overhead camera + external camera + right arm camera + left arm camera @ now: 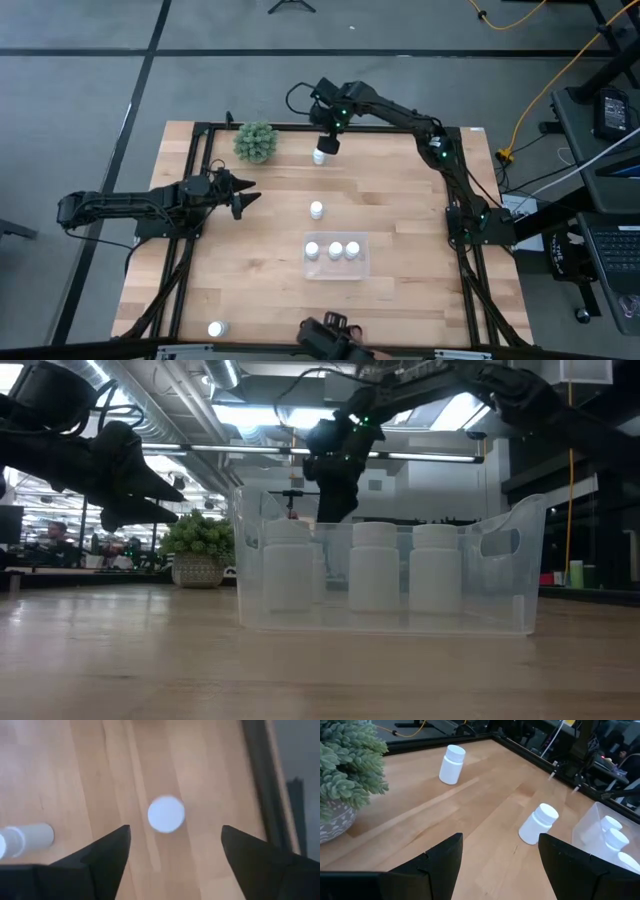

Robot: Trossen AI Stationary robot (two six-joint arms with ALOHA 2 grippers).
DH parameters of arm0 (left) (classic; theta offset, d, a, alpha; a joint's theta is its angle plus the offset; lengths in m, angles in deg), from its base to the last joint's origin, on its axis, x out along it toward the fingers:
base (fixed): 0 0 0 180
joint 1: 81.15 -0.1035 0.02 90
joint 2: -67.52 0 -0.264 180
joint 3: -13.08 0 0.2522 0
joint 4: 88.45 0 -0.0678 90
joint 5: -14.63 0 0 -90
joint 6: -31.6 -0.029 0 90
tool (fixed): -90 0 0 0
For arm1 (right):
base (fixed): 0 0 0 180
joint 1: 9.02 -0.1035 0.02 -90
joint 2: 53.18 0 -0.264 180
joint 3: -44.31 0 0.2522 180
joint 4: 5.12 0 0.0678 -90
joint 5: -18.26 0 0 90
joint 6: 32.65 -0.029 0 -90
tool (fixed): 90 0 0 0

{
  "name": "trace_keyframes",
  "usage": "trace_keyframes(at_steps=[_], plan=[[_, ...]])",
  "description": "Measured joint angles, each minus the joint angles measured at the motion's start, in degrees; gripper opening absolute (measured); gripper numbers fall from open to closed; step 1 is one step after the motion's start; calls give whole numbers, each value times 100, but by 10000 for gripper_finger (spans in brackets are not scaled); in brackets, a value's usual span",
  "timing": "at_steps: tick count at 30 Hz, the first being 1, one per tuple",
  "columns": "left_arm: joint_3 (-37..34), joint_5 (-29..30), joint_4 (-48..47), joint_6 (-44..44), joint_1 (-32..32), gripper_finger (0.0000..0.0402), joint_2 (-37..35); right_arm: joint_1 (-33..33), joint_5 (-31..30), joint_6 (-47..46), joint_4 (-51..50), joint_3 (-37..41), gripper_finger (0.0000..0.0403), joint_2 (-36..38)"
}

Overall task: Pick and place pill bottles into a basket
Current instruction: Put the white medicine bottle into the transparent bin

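Three white pill bottles (336, 250) stand in the clear tray (362, 268) at the table's middle front; the low view shows them through its wall (390, 575). A fourth bottle (317, 210) stands just beyond the tray. My right gripper (327, 145) is open, pointing down, above a fifth bottle (319, 156) near the far edge. That bottle's round cap (166, 814) shows below, between my fingers (175, 836), untouched. My left gripper (245, 195) is open and empty at the left, above the table, pointing toward the right. A sixth bottle (216, 328) stands at the front left.
A green bushy plant in a pot (256, 142) stands at the far left, close to my left gripper and to the far bottle. Black frame rails (190, 200) run along the table's left, right and far sides. Bare wood lies left of the tray.
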Motion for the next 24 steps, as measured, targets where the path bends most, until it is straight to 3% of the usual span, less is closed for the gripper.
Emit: trace_keyframes(at_steps=[5, 24], plan=[[0, -38, -3, 30, 0, 253, 0, -97, -41, -77, 85, 1, 345, -215], [0, -38, -3, 148, 0, 253, 0, -292, -128, -43, 456, 2, 346, -729]])
